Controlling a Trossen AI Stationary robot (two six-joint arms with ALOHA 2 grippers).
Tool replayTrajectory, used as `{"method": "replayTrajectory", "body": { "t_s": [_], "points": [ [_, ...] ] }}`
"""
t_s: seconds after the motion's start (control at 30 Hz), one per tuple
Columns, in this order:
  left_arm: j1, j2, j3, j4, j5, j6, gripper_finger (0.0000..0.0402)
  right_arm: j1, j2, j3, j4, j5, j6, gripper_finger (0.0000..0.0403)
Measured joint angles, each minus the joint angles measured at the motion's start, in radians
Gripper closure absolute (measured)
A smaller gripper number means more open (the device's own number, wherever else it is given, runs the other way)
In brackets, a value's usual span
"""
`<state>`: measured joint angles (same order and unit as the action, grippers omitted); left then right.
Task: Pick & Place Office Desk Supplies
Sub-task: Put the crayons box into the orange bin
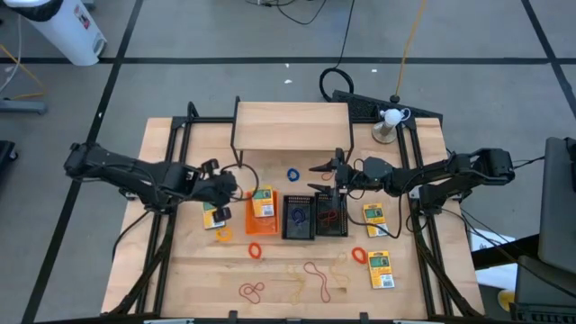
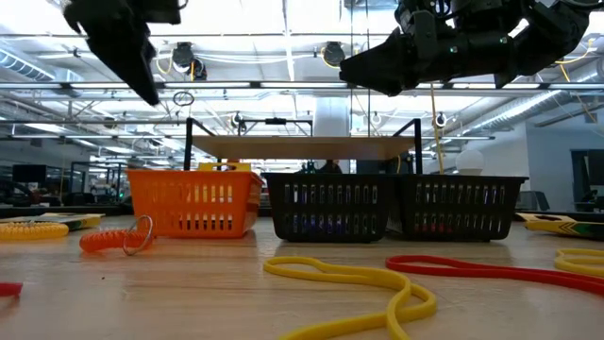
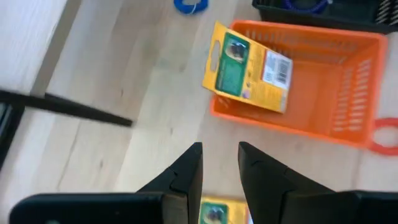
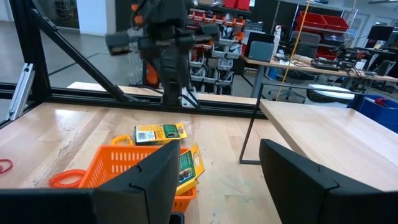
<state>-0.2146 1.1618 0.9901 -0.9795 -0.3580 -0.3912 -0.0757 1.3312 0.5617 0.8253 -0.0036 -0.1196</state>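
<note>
Left claw hangs above the light wooden worktop just left of the small orange mesh bin, fingers parted a little and holding nothing; a yellow-and-green rectangular pack lies tilted across that bin's rim. Two black mesh bins stand side by side to its right. Right claw hovers over them, spread wide and empty.

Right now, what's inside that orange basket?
A yellow-and-green pack sits tilted in the orange bin, leaning over its rim with one end sticking out. The bin floor beside it looks bare; whatever lies under the pack is covered.
</note>
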Motion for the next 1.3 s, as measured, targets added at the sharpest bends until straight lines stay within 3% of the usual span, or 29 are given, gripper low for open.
{"method": "replayTrajectory", "body": {
  "t_s": [0.2, 0.3, 0.47, 0.67, 0.9, 1.1, 1.3],
  "points": [
    [-0.099, 0.0, 0.003, -0.062, 0.112, -0.147, 0.0298, 0.027, 0.0, 0.0, -0.004, -0.001, -0.025, 0.0193],
    [-0.176, 0.003, -0.019, -0.056, 0.121, -0.209, 0.0298, 0.053, 0.0, 0.0, -0.006, -0.001, -0.062, 0.0193],
    [-0.305, 0.005, -0.07, 0.135, 0.02, -0.225, 0.0298, 0.104, 0.0, 0.0, -0.009, 0.0, -0.08, 0.0193],
    [-0.414, 0.005, -0.151, 0.462, -0.189, -0.077, 0.0298, 0.177, 0.0, 0.0, -0.045, 0.053, 0.006, 0.0193],
    [-0.402, 0.006, -0.226, 0.651, -0.22, 0.121, 0.0298, 0.272, -0.032, 0.0, -0.139, 0.346, 0.017, 0.0193],
    [-0.335, 0.006, -0.228, 0.7, -0.22, 0.286, 0.0298, 0.287, -0.069, 0.0, -0.18, 0.381, 0.088, 0.0193],
    [-0.245, 0.006, -0.228, 0.677, -0.219, 0.261, 0.0298, 0.329, -0.162, 0.0, -0.449, 0.581, 0.164, 0.0193]
  ]
}}
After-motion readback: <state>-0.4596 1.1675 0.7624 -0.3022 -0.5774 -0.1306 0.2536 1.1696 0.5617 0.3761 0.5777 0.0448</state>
